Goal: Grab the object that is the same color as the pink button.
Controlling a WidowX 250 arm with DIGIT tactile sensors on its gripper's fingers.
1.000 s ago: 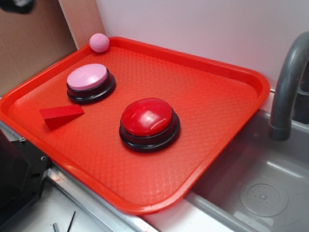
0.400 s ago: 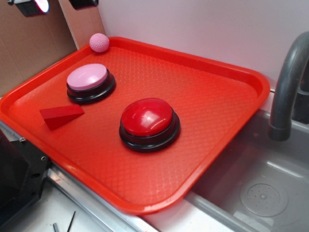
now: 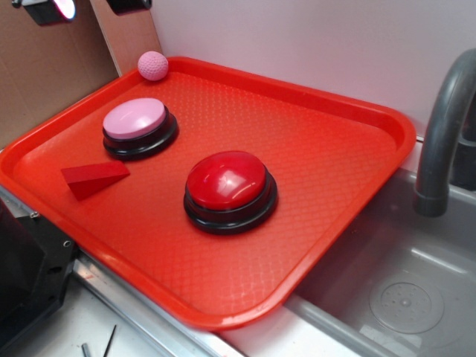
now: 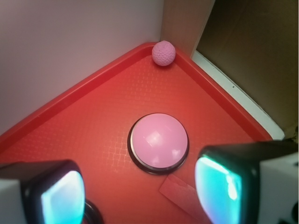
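The object, a small dimpled pink ball (image 3: pixel 152 65), rests in the far left corner of the red tray (image 3: pixel 335 163), against its rim. In the wrist view the ball (image 4: pixel 163 53) lies at the top, beyond the pink button (image 4: pixel 159 141). The pink button (image 3: pixel 135 119), pale pink dome on a black base, stands a little nearer than the ball. My gripper (image 3: pixel 82 6) hangs high at the top left edge, well above and left of the ball. In the wrist view the gripper (image 4: pixel 145 191) is open with nothing between its fingers.
A red wedge block (image 3: pixel 93 178) lies near the tray's left edge, and a red dome button (image 3: pixel 227 181) stands mid-tray. Cardboard (image 3: pixel 44 74) rises behind the left side. A grey sink (image 3: pixel 401 297) with a faucet (image 3: pixel 442 134) is at right.
Over the last second the gripper's two fingertips came into view at the top left edge. Ball, buttons and wedge have not moved.
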